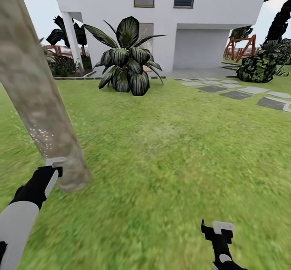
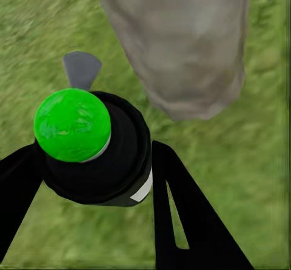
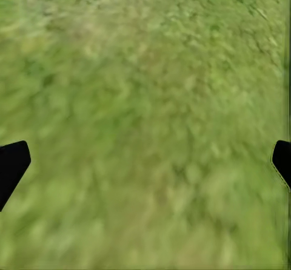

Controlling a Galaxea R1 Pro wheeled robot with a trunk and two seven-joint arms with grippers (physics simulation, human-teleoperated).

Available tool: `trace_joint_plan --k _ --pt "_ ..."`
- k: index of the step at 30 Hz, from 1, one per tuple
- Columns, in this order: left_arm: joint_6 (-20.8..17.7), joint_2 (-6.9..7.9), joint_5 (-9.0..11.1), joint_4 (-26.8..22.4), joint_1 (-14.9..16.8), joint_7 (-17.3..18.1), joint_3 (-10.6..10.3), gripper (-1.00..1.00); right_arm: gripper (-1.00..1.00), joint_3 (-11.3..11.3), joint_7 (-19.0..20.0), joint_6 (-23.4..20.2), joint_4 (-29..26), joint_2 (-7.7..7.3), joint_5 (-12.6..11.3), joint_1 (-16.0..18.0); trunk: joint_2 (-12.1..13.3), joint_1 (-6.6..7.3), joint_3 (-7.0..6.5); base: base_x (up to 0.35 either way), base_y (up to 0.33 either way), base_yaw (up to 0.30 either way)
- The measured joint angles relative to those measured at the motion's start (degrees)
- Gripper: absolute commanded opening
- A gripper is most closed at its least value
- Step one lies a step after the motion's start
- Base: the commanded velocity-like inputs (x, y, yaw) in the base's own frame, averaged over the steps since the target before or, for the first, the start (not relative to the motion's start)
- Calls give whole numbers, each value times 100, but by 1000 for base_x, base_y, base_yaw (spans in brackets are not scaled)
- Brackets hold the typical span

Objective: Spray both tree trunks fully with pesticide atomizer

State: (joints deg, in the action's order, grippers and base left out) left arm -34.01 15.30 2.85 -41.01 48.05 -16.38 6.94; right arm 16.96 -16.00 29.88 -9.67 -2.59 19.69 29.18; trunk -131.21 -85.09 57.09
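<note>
Clamped between the left gripper's (image 2: 97, 179) black fingers sits the black pesticide atomizer with its round green cap (image 2: 73, 134), its grey nozzle (image 2: 82, 70) jutting ahead of the jaws toward the thick, mottled grey-tan tree trunk (image 2: 182, 40). Just beyond the jaws, white pesticide specks (image 1: 42, 136) dot the bark low down. To cover it well, I would sweep the nozzle upward and around the trunk. The right gripper (image 1: 218, 231) hangs spread and empty over blurry green grass (image 3: 145, 112).

Mottled, rough-looking grey-tan bark on the tree trunk (image 1: 36, 100) — atomizer (image 2: 91, 146) glossy green-capped, matt black-bodied.
</note>
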Motion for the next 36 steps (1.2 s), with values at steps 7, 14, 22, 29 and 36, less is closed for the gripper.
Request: trace_joint_plan --k 7,14,22,29,36 --pt "429 12 -32 15 -24 -21 1 -100 100 0 0 -5 0 5 0 0 0 0 0 68 -264 14" --pt "431 -18 -10 7 -24 -24 -8 -100 100 0 0 -8 0 5 0 0 0 0 0 235 -194 250" --pt "447 27 -23 14 -196 -99 33 -100 100 0 0 -9 0 5 0 0 0 0 0 243 -186 278" --pt "617 -61 43 16 -464 -172 54 -100 100 0 8 -9 0 13 0 0 0 0 0 243 -186 135" --pt "830 -153 16 25 -469 -182 55 -100 100 0 17 -9 1 13 0 0 0 0 0 243 -186 2"
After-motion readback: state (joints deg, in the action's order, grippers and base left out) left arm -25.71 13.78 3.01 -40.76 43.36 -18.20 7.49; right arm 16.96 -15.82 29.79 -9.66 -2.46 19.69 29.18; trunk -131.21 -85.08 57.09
